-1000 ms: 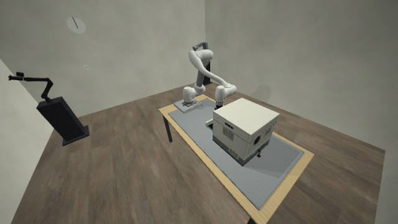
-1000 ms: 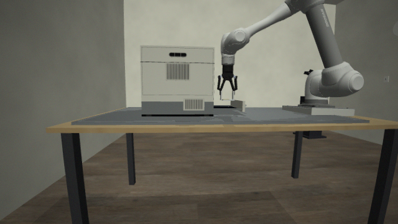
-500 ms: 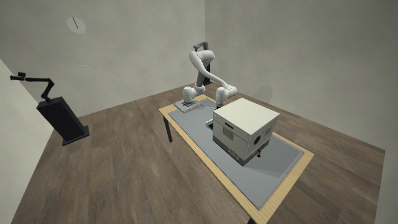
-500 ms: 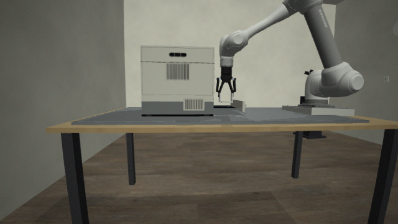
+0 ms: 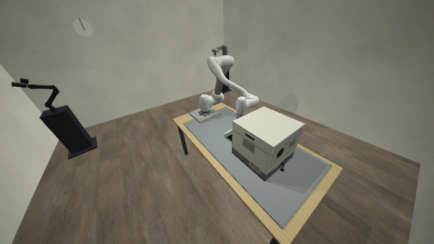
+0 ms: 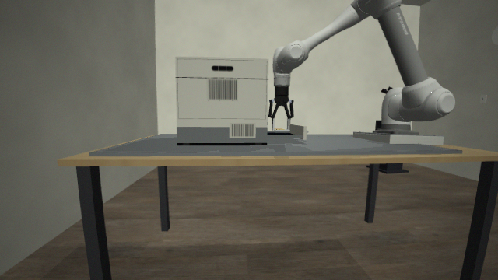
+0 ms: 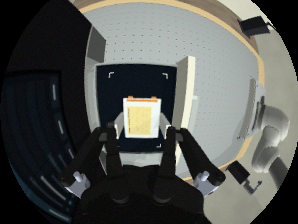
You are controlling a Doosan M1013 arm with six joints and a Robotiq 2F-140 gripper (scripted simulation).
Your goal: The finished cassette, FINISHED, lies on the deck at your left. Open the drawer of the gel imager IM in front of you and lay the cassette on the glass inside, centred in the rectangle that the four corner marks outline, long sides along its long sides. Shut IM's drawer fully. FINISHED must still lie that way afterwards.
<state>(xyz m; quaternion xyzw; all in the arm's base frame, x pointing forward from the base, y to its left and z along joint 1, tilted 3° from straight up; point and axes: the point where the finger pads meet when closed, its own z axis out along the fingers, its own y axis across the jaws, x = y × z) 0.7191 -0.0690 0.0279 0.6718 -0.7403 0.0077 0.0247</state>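
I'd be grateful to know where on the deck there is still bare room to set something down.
The grey mat lies bare from the imager to the far table end, and along its side nearer the top camera. It is crowded between imager and arm base: the open drawer takes up the imager's end of that gap, with the gripper holding the cassette low over it.

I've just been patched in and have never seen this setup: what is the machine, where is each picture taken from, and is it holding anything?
A white six-joint robot arm stands on a table with a grey mat. One picture looks down from a high corner, one from table height at the side, one from the wrist. The cream box is the gel imager IM, its drawer pulled open. The gripper is shut on the yellow cassette FINISHED, low over the dark glass with white corner marks.
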